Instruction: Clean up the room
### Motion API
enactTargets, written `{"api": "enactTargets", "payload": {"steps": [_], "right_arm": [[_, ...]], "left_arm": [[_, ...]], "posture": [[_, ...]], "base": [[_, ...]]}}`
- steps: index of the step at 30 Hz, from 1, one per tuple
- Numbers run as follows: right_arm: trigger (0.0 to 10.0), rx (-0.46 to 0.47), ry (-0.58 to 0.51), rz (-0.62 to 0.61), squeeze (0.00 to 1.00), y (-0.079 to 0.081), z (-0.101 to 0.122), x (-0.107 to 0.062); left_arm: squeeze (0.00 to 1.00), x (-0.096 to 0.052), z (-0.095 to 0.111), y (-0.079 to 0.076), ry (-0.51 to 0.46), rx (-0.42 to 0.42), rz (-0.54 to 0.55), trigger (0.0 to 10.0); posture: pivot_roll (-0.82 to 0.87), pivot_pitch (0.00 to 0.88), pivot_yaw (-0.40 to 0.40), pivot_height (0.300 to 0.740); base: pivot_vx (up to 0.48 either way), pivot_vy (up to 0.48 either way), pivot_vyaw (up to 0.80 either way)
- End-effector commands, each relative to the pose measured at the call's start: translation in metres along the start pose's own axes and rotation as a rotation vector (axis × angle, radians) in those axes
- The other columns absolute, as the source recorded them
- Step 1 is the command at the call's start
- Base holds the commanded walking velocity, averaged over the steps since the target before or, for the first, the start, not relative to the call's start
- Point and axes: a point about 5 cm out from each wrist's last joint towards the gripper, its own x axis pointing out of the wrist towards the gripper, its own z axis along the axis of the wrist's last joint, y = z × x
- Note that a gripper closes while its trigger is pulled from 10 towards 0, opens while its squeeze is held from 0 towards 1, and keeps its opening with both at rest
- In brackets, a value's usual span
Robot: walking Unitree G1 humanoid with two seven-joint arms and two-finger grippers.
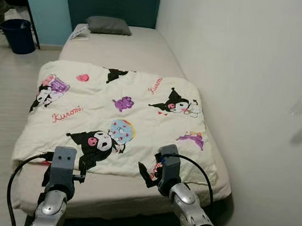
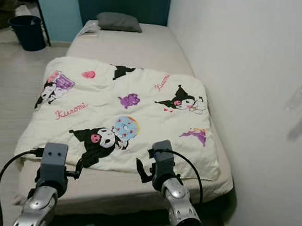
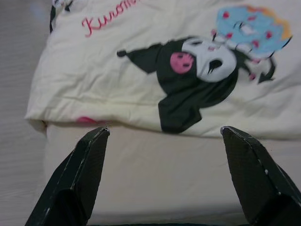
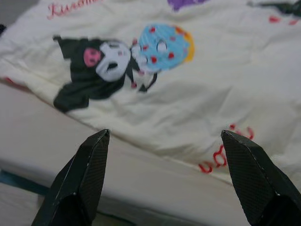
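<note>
A cream blanket [image 1: 119, 116] printed with black cartoon figures and pink lettering lies spread flat over the near half of a bed [image 1: 124, 50]. Its near hem stops short of the foot edge, leaving a strip of bare sheet [image 3: 155, 165]. My left gripper [image 3: 164, 129] hovers over that strip near the blanket's near-left corner, open, nothing between its fingers. My right gripper [image 4: 165, 132] hangs open over the near hem further right, close to red lettering [image 4: 221, 157]. Both arms [image 1: 56, 189] reach forward from the foot of the bed.
A grey pillow [image 1: 108, 25] and a small paper item [image 1: 80, 32] lie at the head of the bed. A white wall [image 1: 248, 73] runs along the bed's right side. A dark blue bin [image 1: 18, 34] stands on the light floor [image 1: 6, 96] at far left.
</note>
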Motion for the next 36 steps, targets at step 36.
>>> {"api": "enactTargets", "payload": {"steps": [36], "right_arm": [[10.0,-0.017,0.0,0.018,0.0,-0.004,0.006,0.005]], "left_arm": [[0.0,0.014,-0.018,0.037,0.169,-0.004,0.137,10.0]], "posture": [[0.01,0.238,-0.082,0.561]], "base": [[0.0,0.0,0.0]]}}
